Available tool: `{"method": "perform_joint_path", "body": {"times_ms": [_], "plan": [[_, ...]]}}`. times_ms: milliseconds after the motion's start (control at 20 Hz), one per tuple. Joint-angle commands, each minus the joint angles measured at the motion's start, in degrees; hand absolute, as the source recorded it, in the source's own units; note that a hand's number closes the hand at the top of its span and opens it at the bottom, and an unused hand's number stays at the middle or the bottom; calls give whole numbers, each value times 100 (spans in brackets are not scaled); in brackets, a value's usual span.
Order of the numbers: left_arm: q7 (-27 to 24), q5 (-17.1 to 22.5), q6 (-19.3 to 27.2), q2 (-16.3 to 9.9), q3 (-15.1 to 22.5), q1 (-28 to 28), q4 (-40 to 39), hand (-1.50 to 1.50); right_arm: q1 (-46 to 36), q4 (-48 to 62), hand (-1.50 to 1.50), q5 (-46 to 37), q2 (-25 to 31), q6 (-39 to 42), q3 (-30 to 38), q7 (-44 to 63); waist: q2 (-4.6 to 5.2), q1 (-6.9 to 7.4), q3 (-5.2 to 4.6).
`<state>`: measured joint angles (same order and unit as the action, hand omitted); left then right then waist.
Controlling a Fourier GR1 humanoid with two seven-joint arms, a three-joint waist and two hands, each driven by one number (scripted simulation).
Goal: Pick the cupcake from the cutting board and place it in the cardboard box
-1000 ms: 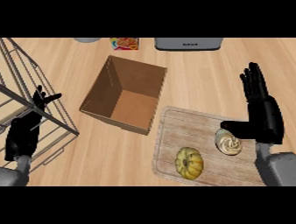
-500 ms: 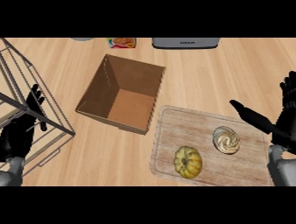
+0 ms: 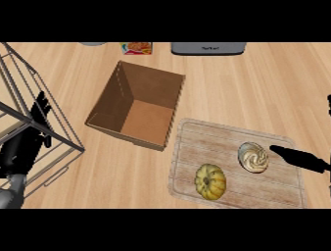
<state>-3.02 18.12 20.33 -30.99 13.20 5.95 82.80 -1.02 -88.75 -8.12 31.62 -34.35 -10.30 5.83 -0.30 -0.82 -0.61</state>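
Head view looking down: the small cupcake with swirled white frosting [image 3: 253,157] is sitting on the pale wooden cutting board [image 3: 280,188], over toward the board's right half and a bit to the far side. Nothing is holding it. Just to its right is the black right hand [image 3: 326,162], spread wide, with the thumb poking left so its tip is just beside the cupcake and the straight fingers pointing up toward the far side. Can't tell for sure if the thumb tip actually touches the frosting, but it looks barely apart.

Also on the board, nearer and to the left of the cupcake, there's a round yellow-green ridged squash [image 3: 210,181], kinda like a little pumpkin.

The open brown cardboard box [image 3: 136,110] sits on the light wood table [image 3: 248,88] just to the far-left of the board, its near corner just about meeting the board's far-left corner. Nothing inside it that I can see.

Way over on the left, the black left hand [image 3: 25,145] is open with fingers up, showing behind the bars of a grey wire rack [image 3: 9,88].

Along the far edge there's a grey appliance [image 3: 207,47] and a small colourful packet [image 3: 136,47].
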Motion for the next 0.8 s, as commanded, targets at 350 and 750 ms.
{"method": "perform_joint_path", "body": {"times_ms": [350, 750], "plan": [[189, -692, 29, 154, 310, -283, -93, 0, 22, -1329, -150, -171, 1684, 2728, -1204, 3182, -8, 109, 27], [414, -1025, -290, 489, -7, -20, -244, 0, -898, -2053, -150, -407, 1032, 3165, -1723, 5537, 30, 139, 53]]}}
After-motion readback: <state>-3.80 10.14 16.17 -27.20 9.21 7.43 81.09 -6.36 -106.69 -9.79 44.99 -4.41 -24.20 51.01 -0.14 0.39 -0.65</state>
